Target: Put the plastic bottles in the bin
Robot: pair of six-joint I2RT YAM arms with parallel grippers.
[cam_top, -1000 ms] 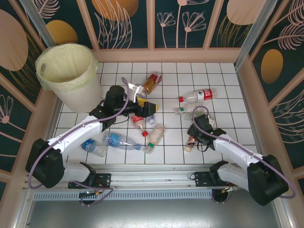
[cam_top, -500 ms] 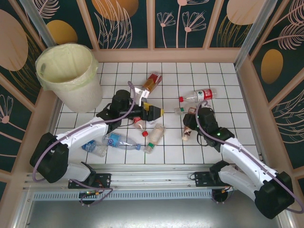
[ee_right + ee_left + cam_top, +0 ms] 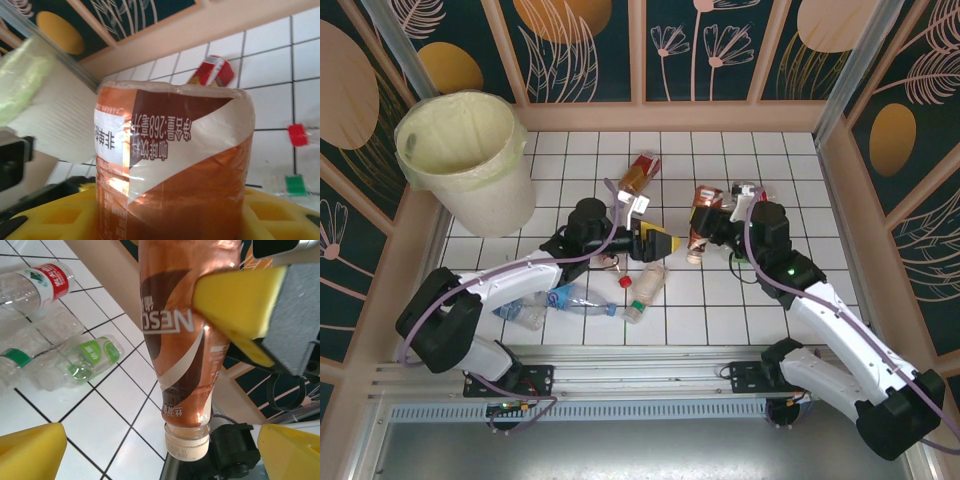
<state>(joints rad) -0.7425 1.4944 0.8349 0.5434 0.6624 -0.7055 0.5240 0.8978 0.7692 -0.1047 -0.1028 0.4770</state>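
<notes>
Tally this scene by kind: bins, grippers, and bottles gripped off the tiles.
Bins: 1, the bin
Grippers: 2, the left gripper and the right gripper
Gripped bottles: 1, the brown bottle
Total: 4

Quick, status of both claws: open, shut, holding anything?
Left claw: open, gripping nothing.
Right claw: shut on the brown Nescafe bottle, held up off the table.
</notes>
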